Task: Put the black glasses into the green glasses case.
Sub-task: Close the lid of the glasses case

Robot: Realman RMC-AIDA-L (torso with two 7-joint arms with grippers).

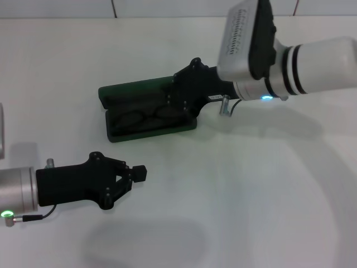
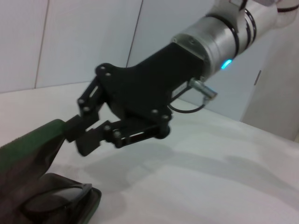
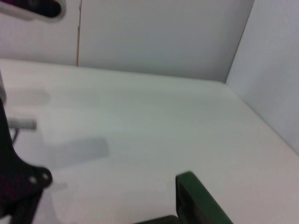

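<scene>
The green glasses case point(image 1: 134, 92) lies open at the table's middle, its lid raised at the back. The black glasses point(image 1: 146, 118) lie folded inside its lower half. My right gripper point(image 1: 172, 101) hangs over the case's right end. In the left wrist view the right gripper point(image 2: 81, 135) has its fingers close together, right at the end of the lid point(image 2: 32, 144), above the glasses point(image 2: 51, 200). My left gripper point(image 1: 139, 172) rests shut and empty near the front left, apart from the case. The right wrist view shows only a corner of the case point(image 3: 198, 198).
The white table point(image 1: 251, 184) stretches to the right and front. A wall point(image 3: 163, 37) rises behind the table. The left arm's silver wrist point(image 1: 17, 190) sits at the left edge.
</scene>
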